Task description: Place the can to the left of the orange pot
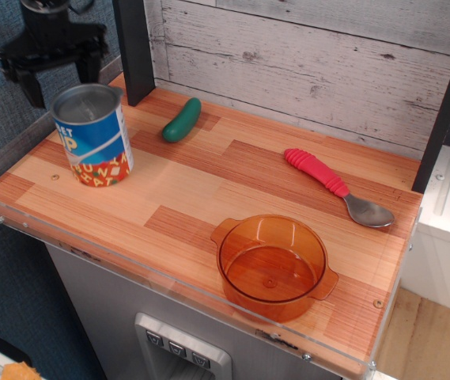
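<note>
Meanwhile the orange pot (274, 268) sits empty, the lidded can (94, 135) well apart, jaws (60, 79) spread above it.

Single view only, no second camera to overlap with. Mounted high, in front of the surface (209, 198) and off toward its right end, angled down at the grey plank backdrop (304, 55). Medium-close: whole surface fits, front edge runs diagonally from left to bottom right. Hand (54, 75) sits upper left, partly cropped.

A toy play-kitchen: small wooden counter (193, 198), whitewashed plank backdrop (304, 55), plastic pickle (182, 119), red-handled spoon (331, 186).
</note>
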